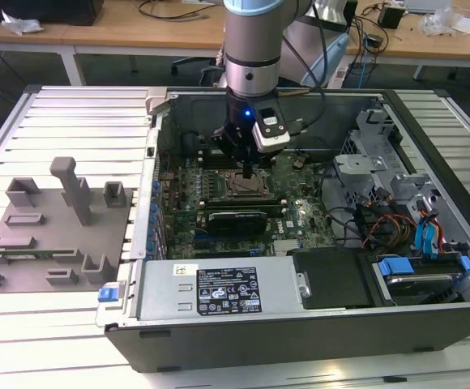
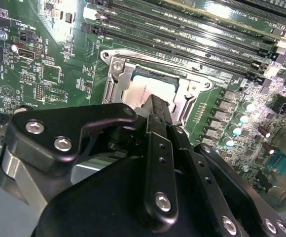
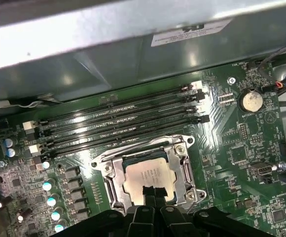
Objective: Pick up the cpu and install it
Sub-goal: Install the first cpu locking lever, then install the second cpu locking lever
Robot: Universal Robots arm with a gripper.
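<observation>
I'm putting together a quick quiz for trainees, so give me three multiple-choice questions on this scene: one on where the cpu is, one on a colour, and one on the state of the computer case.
1. Where is the cpu?
A) held up in the air
B) in the socket frame on the motherboard
C) lying on the floor

2. What colour is the fixture at the exterior view's left?
A) grey
B) red
C) yellow

3. The computer case is:
A) shut, with its side panel on
B) standing upright
C) lying on its side, open, board exposed

Answers:
1 B: both wrist views show its silvery top inside the metal frame.
2 A: its base and blocks are plain grey.
3 C: the exterior view looks down at a slant into it.
</observation>
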